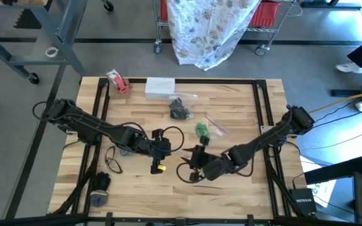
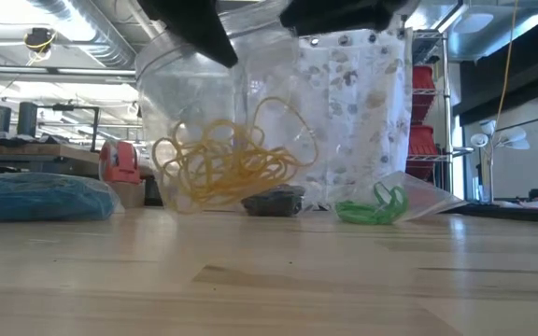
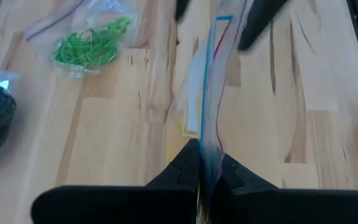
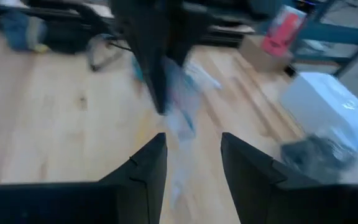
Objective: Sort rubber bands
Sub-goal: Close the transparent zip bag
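Now the left hand (image 3: 202, 163) is pinched shut on the edge of a clear plastic bag (image 3: 210, 93), whose blue and red zip strips run straight away from its fingertips over the desk (image 3: 303, 137). From the low camera that bag (image 2: 222, 112) hangs upright with a tangle of tan-yellow rubber bands (image 2: 227, 159) gathered in its lower part, close above the wood. The right hand (image 4: 191, 168) sits just beyond the bag from the left hand, its two fingers (image 4: 138, 174) standing apart with nothing between them, the bag blurred just ahead of its tips. Seen from above, both hands meet near the middle of the desk, left hand (image 1: 162, 150) and right hand (image 1: 200, 164) close together. Ahead of the left hand and off to one side lies a bag of green rubber bands (image 3: 86, 46), well apart from its fingers; a bag of black rubber bands (image 1: 180, 110) rests farther toward the far edge. Blue rubber bands (image 2: 35, 198) lie in a plastic bag on the left of the desk. A red-and-white tape roll (image 1: 117, 81) and a white box (image 1: 160, 86) sit at the far edge.
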### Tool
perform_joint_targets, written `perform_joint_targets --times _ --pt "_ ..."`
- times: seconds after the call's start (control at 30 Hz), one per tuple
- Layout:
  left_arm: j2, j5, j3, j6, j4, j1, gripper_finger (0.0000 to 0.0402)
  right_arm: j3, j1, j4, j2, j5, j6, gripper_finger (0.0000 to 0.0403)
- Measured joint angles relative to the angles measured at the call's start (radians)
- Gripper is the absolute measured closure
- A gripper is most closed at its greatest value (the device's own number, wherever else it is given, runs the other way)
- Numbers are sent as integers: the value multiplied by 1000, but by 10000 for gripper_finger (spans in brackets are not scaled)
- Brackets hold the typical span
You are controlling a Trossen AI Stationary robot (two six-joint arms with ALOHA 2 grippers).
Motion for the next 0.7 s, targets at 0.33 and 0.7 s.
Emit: perform_joint_targets --times 0.33,0.7 --pt "0 0 0 0 14 0 400 0 -74 52 9 -171 -61 317" --pt "0 19 6 -9 25 9 390 0 -70 45 13 -146 -94 401"
